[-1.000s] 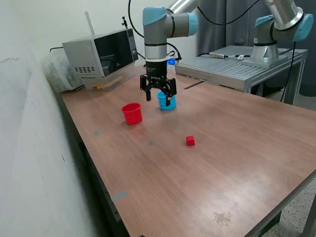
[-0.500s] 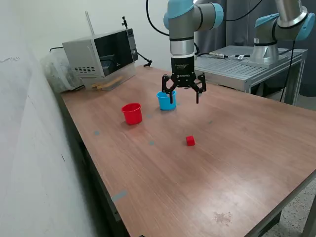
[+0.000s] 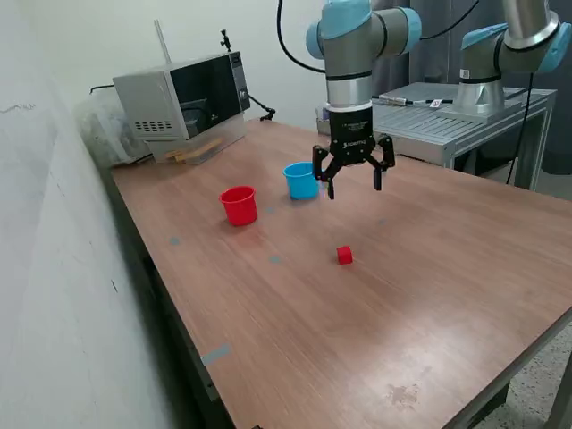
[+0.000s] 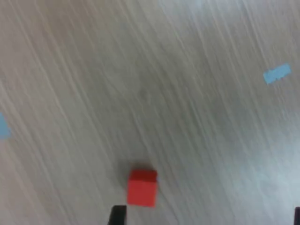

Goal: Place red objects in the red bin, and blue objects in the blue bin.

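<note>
Your two containers stand side by side toward the far part of the table [image 3: 429,295]: the red bin [image 3: 239,205] on the exterior view's left and the blue bin [image 3: 301,180] just to its right, both upright and apart from each other. From this angle you cannot tell what lies inside either one.

Your gripper [image 3: 354,184] hangs in the air to the exterior view's right of the blue bin, clear of its rim, with its fingers spread wide and nothing between them.

One red cube [image 3: 344,256] sits alone on the wood, nearer the camera than the gripper and well apart from both bins. In the wrist view you see the same red cube [image 4: 142,187] flat on the grain, with a dark fingertip [image 4: 117,215] just beside it at the frame's edge and a scrap of blue tape [image 4: 276,73] well off to one side.

You have bare wood all around the cube. A microwave [image 3: 179,94] occupies the far corner on the exterior view's left, well behind the bins. The near table edge and the left edge are well away from the cube, and a second arm's base [image 3: 483,85] stands on a separate bench beyond the table.
</note>
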Controlling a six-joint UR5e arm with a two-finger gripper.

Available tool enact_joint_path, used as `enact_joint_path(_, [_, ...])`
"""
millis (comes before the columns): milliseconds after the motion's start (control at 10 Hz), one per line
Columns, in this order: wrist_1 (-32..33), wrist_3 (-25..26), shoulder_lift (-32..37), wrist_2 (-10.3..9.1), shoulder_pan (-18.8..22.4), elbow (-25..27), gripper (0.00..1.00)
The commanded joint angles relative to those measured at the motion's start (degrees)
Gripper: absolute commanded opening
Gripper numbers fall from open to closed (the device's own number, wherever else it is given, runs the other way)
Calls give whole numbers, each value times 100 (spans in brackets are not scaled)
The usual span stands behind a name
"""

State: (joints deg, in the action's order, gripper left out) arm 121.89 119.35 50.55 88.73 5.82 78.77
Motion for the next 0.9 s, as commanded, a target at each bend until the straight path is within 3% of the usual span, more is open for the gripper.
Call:
enact_joint_path(0, [10, -325, -274, -277, 515, -134, 100])
enact_joint_path(200, [18, -263, -344, -330, 640, -291, 100])
enact_joint_path(400, [27, -281, -563, -514, 728, -467, 100])
enact_joint_path(600, [19, -281, -905, -497, 658, -889, 100])
enact_joint_path(800, [27, -281, -1055, -497, 422, -951, 100])
